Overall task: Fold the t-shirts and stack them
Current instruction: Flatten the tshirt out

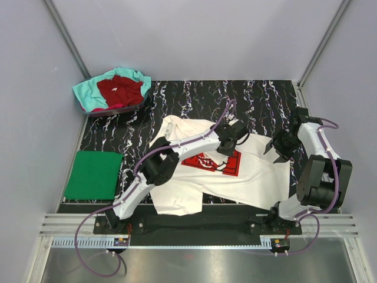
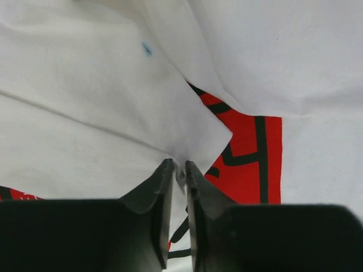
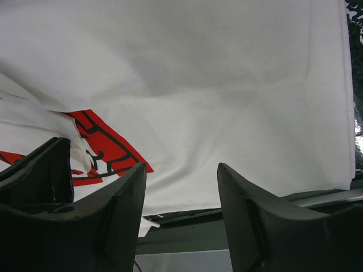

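The white t-shirt [image 1: 259, 177] lies spread on the dark marbled mat, its red chest print [image 1: 233, 165] partly covered by a folded-over flap. My left gripper [image 1: 227, 147] is above the print and is shut on a pinch of that white flap [image 2: 113, 113]; the cloth runs up between its fingertips [image 2: 178, 168]. My right gripper [image 1: 275, 151] hangs open over the shirt's right side, with nothing between its fingers [image 3: 181, 165]. A green t-shirt [image 1: 93, 174] lies folded flat at the left. The dark red t-shirt [image 1: 121, 88] and the teal t-shirt [image 1: 88, 94] are bunched together at the back left.
The bunched shirts sit in a shallow bin [image 1: 118, 109] at the mat's back left corner. Grey walls close in the left, right and back sides. A metal rail [image 1: 194, 227] with both arm bases runs along the near edge.
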`<move>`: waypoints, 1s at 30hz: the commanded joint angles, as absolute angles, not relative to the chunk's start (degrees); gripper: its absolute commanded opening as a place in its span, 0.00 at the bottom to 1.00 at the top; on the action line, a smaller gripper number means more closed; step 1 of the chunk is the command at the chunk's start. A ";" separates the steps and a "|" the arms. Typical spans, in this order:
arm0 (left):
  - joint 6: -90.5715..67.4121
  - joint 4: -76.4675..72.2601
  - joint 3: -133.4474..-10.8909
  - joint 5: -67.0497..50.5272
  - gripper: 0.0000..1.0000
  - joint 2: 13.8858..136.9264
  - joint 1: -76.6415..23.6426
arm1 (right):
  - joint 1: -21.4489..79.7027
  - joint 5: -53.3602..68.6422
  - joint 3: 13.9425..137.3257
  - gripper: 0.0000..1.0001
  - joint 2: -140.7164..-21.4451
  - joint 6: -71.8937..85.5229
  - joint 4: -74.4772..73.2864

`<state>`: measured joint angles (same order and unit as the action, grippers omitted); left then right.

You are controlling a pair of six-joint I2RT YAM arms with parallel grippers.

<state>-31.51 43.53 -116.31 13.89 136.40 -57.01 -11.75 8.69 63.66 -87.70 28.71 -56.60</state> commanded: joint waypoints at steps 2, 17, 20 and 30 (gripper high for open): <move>-30.33 43.07 -120.41 15.47 0.12 135.36 -57.31 | -12.04 8.79 64.34 0.60 -87.19 27.95 -56.07; -26.81 43.07 -115.32 12.75 0.00 115.59 -45.01 | -16.52 8.96 63.90 0.54 -91.93 31.20 -55.99; -25.14 40.96 -111.64 11.26 0.00 111.03 -40.53 | -20.47 7.91 63.37 0.53 -92.29 31.38 -55.90; -24.96 33.66 -100.20 4.75 0.00 105.38 -36.65 | -30.94 11.43 57.22 0.51 -91.93 34.45 -48.62</move>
